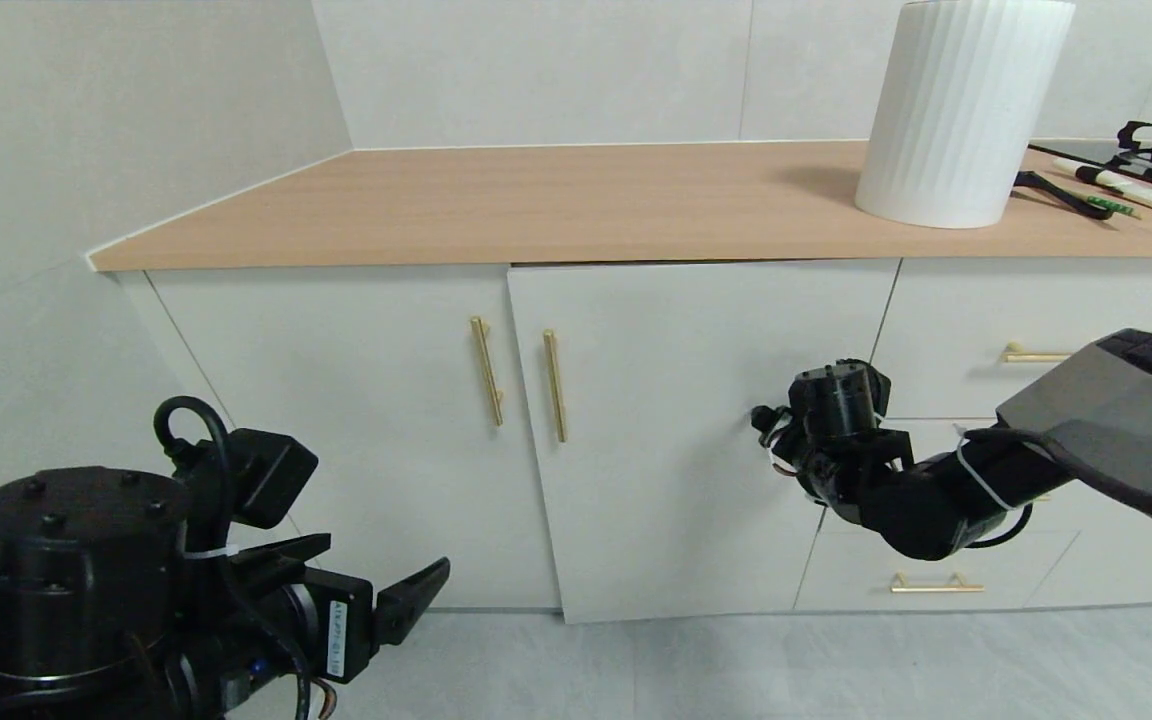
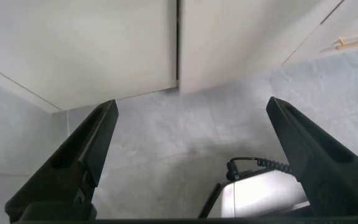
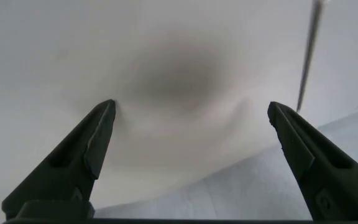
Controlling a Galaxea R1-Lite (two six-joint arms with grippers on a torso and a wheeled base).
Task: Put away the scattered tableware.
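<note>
The wooden desk [image 1: 536,205] runs above white cabinets. Their middle door [image 1: 676,440] is the widest. A tall white ribbed jar [image 1: 961,110] stands toward the desk's right end. The left hand [image 2: 191,106] hangs low over the grey floor [image 2: 166,143] before the cabinets, fingers spread wide and gripping nothing. The right hand [image 3: 191,104] is close up against the middle door's right part, likewise wide open and empty. The tableware [image 1: 1064,193], dark and pale slim pieces, lies scattered on the desk just right of the jar. Two gold handles [image 1: 554,385] stand upright side by side.
</note>
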